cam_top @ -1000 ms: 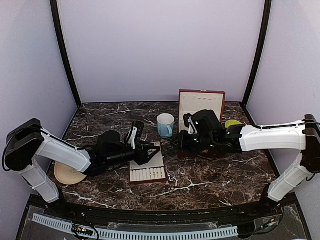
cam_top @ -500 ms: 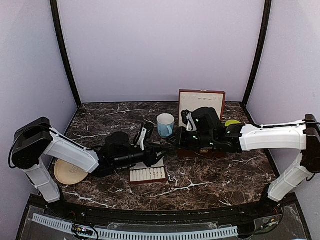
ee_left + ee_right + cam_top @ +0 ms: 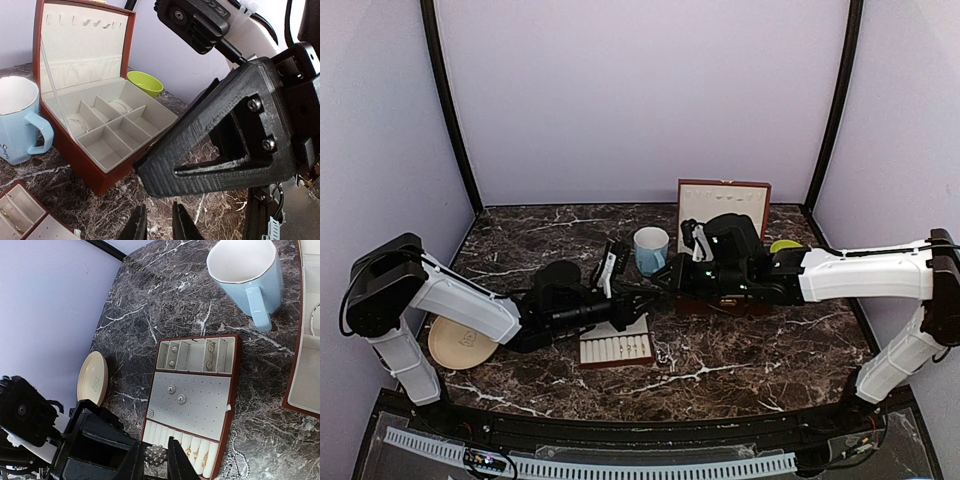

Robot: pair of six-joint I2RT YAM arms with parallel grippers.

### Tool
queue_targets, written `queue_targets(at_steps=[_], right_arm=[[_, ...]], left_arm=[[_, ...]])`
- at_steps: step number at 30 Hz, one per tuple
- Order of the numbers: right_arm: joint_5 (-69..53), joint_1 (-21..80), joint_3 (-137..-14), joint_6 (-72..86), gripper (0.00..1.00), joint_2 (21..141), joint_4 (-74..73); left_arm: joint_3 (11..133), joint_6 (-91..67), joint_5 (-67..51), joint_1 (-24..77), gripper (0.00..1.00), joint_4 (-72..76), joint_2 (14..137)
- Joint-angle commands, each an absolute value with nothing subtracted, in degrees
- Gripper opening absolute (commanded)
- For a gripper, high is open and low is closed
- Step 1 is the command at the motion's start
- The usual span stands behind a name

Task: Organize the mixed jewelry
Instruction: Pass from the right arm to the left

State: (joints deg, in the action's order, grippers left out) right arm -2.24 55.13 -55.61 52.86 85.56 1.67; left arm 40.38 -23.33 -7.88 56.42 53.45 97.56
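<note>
My right gripper is shut on a small pearl-cluster piece, held above the near end of the cream slotted tray. Three round studs sit on the tray's pin pad, and small rings stand in its slots. A fine chain lies on the marble beside the tray. My left gripper hovers just under the right gripper's body. Its fingers stand a narrow gap apart with nothing between them. Thin bangles lie in the open red-brown box.
A blue mug stands between the tray and the box lid. A green bowl sits behind the right arm. A cream plate lies at the left. The two grippers nearly meet mid-table.
My left arm has reached to the right, up to the right gripper, and its jaws have narrowed. The right gripper has shifted slightly left, still holding the pearl piece.
</note>
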Motion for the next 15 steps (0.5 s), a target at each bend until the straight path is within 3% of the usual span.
queue_targets(at_steps=[1,15], right_arm=[[-3.23,55.63,-57.27,52.81,0.17,85.16,4.6],[-3.93,55.63,-57.64,52.74,0.17,85.72,4.66]], left_arm=[[42.14,-22.96,-7.6,56.61,0.18,53.39,97.53],[42.83,-22.69,-7.07,56.61,0.14,53.4,97.62]])
